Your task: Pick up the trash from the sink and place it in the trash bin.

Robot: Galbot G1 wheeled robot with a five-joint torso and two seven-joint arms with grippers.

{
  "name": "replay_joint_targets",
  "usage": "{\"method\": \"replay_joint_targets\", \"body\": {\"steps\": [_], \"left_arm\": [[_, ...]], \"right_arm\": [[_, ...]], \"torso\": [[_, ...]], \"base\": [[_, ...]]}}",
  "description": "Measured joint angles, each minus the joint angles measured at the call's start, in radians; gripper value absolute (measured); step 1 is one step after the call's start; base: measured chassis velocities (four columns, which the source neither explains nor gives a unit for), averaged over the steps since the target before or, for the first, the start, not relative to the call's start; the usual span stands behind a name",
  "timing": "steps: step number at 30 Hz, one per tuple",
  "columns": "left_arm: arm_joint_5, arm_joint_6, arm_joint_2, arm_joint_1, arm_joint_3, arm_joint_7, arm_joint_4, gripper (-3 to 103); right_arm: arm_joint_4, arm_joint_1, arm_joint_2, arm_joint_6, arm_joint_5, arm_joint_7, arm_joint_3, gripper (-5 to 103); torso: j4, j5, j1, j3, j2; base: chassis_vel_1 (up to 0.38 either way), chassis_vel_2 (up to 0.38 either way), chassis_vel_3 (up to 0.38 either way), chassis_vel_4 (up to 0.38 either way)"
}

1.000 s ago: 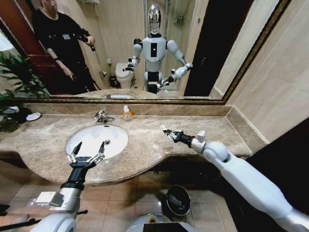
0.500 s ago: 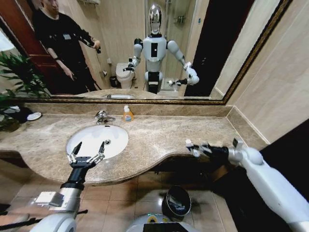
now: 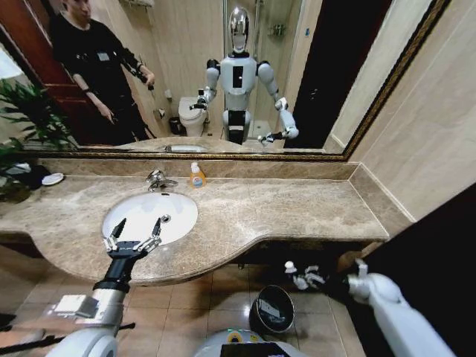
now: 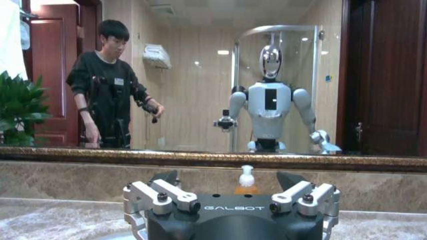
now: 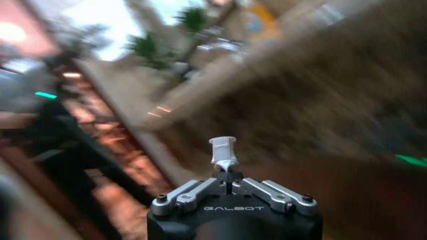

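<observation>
My right gripper (image 3: 300, 277) hangs below the counter's front edge, just above and to the right of the trash bin (image 3: 272, 308). It is shut on a tiny white tube (image 3: 290, 266), a piece of the trash. In the right wrist view the tube (image 5: 223, 148) sticks out from the closed right gripper (image 5: 228, 175). The black bin stands on the tiled floor with a pale scrap inside. My left gripper (image 3: 134, 236) hovers open over the near rim of the white oval sink (image 3: 175, 207), nothing between its fingers. The left wrist view shows the same left gripper (image 4: 228, 180), jaws spread.
A chrome tap (image 3: 158, 179) and an orange soap bottle (image 3: 196, 175) stand behind the basin on the marble counter (image 3: 297, 212). A plant (image 3: 26, 123) and a small dish (image 3: 52, 178) sit far left. A mirror spans the back wall. A dark door lies to the right.
My right arm has swung off the counter to the right and dropped below its front edge, carrying the tube down toward the bin. The left arm has not moved.
</observation>
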Motion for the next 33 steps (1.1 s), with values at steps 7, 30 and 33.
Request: {"method": "replay_joint_targets", "body": {"steps": [7,30,33], "left_arm": [[0.000,0.000,0.000,0.000,0.000,0.000,0.000,100],[0.000,0.000,0.000,0.000,0.000,0.000,0.000,100],[0.000,0.000,0.000,0.000,0.000,0.000,0.000,100]], "right_arm": [[-0.144,0.008,0.117,0.157,-0.177,0.267,0.025,0],[-0.400,0.057,0.198,0.365,-0.364,0.566,-0.038,48],[-0.386,0.054,0.192,0.374,-0.358,0.541,-0.031,59]], "torso": [[0.0000,-0.0006,0.000,0.000,0.000],[0.0001,0.0001,0.000,0.000,0.000],[0.0001,0.0003,0.000,0.000,0.000]], "base": [[0.000,0.000,0.000,0.000],[0.000,0.000,0.000,0.000],[0.000,0.000,0.000,0.000]]}}
